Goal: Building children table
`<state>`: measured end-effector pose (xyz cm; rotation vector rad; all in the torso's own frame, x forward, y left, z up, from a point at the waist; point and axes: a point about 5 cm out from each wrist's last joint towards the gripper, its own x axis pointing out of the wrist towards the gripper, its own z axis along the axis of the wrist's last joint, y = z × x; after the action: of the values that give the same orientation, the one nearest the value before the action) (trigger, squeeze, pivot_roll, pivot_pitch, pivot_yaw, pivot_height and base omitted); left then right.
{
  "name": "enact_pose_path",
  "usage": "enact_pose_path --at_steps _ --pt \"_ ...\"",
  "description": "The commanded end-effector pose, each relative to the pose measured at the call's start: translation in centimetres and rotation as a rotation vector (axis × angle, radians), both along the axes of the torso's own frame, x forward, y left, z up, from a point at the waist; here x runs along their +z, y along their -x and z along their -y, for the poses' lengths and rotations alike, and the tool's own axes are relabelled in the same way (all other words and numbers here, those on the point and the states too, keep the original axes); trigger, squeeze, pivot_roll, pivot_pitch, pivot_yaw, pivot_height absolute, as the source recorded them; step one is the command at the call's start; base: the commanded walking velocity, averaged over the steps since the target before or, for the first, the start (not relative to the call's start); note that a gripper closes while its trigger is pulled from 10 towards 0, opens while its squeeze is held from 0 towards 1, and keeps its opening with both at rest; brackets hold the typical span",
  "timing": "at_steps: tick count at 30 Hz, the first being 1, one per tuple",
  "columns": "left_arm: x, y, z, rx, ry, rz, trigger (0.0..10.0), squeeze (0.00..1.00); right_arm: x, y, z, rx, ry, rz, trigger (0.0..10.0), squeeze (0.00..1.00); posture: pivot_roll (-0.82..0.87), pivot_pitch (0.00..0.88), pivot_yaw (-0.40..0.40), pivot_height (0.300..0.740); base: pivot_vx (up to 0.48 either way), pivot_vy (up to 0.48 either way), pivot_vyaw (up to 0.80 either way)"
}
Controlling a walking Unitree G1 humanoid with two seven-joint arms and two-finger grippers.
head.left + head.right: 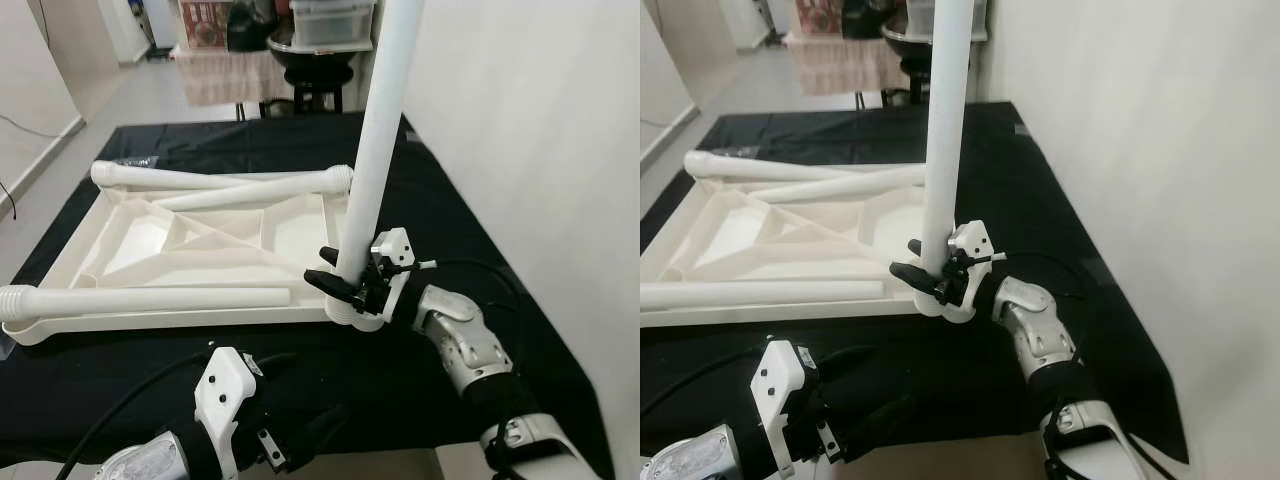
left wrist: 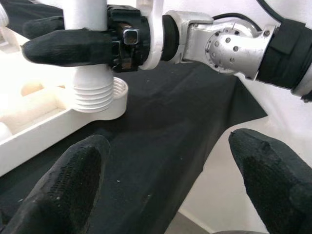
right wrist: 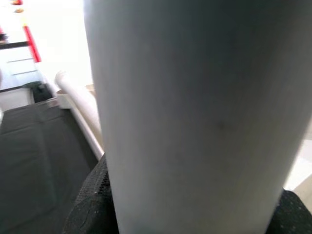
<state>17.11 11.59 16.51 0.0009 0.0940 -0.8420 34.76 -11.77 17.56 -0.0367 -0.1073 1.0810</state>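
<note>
While your right hand point(image 1: 345, 285) clamps the upright leg point(image 1: 377, 150) just above its threaded end, that end is held at the corner socket point(image 2: 114, 100) of the upside-down table point(image 1: 190, 250) on the black cloth point(image 1: 450, 230). Your left hand point(image 2: 170, 180) hovers nearby, released, gripping nothing. No writing is legible. Three loose legs point(image 1: 150, 297) lie across the table.

A white plastic tabletop point(image 1: 190, 250) lies upside down, its ribbed underside facing up, on black cloth. One white leg point(image 1: 378, 140) is held upright at the tabletop's near right corner socket point(image 2: 105, 100), its threaded end not seated. Three more white legs lie flat on the tabletop: one point(image 1: 150, 297) along its near edge, two point(image 1: 240, 185) across its far edge, converging at the far right corner.
</note>
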Motion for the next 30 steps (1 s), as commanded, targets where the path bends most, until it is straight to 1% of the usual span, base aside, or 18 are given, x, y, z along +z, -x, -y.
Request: enact_pose_path --at_steps 1,2,3,5,6,9,12,15,16,20,23,25,27,28,30 --pt "0.3 0.3 -0.2 0.023 -0.016 0.016 10.0 0.0 0.5 -0.2 0.1 0.039 -0.016 -0.009 10.0 0.0 0.09 0.255 0.012 0.74 0.0 0.0 0.0" --pt "0.5 0.7 -0.3 0.036 -0.02 0.02 10.0 0.0 0.9 -0.3 0.4 0.069 -0.015 -0.017 10.0 0.0 0.09 0.269 0.016 0.74 0.0 0.0 0.0" --pt "0.5 0.7 -0.3 0.036 -0.02 0.02 10.0 0.0 0.9 -0.3 0.4 0.069 -0.015 -0.017 10.0 0.0 0.09 0.269 0.016 0.74 0.0 0.0 0.0" --pt "0.7 1.6 -0.2 0.042 -0.031 0.018 10.0 0.0 1.1 -0.6 1.0 0.117 0.009 -0.028 10.0 0.0 0.1 0.283 0.016 0.74 0.0 0.0 0.0" --pt "0.7 1.6 -0.2 0.042 -0.031 0.018 10.0 0.0 1.1 -0.6 1.0 0.117 0.009 -0.028 10.0 0.0 0.1 0.283 0.016 0.74 0.0 0.0 0.0" --pt "0.9 2.6 -0.1 0.044 -0.033 0.01 10.0 0.0 1.5 -0.7 1.8 0.156 0.022 -0.045 10.0 0.0 0.1 0.308 0.017 0.74 0.0 0.0 0.0" --pt "0.9 2.8 -0.1 0.043 -0.032 0.008 10.0 0.0 1.8 -0.7 2.1 0.172 0.014 -0.053 10.0 0.0 0.09 0.315 0.017 0.74 0.0 0.0 0.0" --pt "1.0 3.1 0.0 0.042 -0.033 0.006 10.0 0.0 2.4 -0.5 2.7 0.224 -0.007 -0.068 10.0 0.0 0.09 0.326 0.02 0.74 0.0 0.0 0.0" --pt "1.1 3.2 0.0 0.042 -0.033 0.005 10.0 0.0 2.5 -0.4 3.0 0.255 -0.002 -0.073 10.0 0.0 0.1 0.336 0.023 0.74 0.0 0.0 0.0" --pt "1.3 3.6 0.0 0.04 -0.035 0.001 10.0 0.0 2.4 0.0 3.6 0.302 0.019 -0.079 10.0 0.0 0.1 0.344 0.027 0.74 0.0 0.0 0.0" --pt "1.4 3.7 -0.1 0.04 -0.037 0.0 10.0 0.0 2.3 0.1 3.8 0.308 0.023 -0.081 10.0 0.0 0.11 0.348 0.03 0.74 0.0 0.0 0.0" --pt "1.4 3.8 -0.2 0.042 -0.044 -0.003 10.0 0.0 1.8 0.2 4.1 0.311 0.05 -0.078 10.0 0.0 0.11 0.354 0.04 0.74 0.0 0.0 0.0" --pt "1.5 3.9 -0.3 0.041 -0.05 -0.004 10.0 0.0 1.3 0.0 4.0 0.258 0.093 -0.046 10.0 0.0 0.11 0.357 0.045 0.74 0.0 0.0 0.0" --pt "1.5 3.9 -0.3 0.041 -0.05 -0.004 10.0 0.0 1.3 0.0 4.0 0.258 0.093 -0.046 10.0 0.0 0.11 0.357 0.045 0.74 0.0 0.0 0.0" --pt "1.5 3.9 -0.3 0.038 -0.055 -0.006 10.0 0.0 1.2 -0.4 3.9 0.206 0.117 -0.012 10.0 0.0 0.11 0.359 0.049 0.74 0.0 0.0 0.0"
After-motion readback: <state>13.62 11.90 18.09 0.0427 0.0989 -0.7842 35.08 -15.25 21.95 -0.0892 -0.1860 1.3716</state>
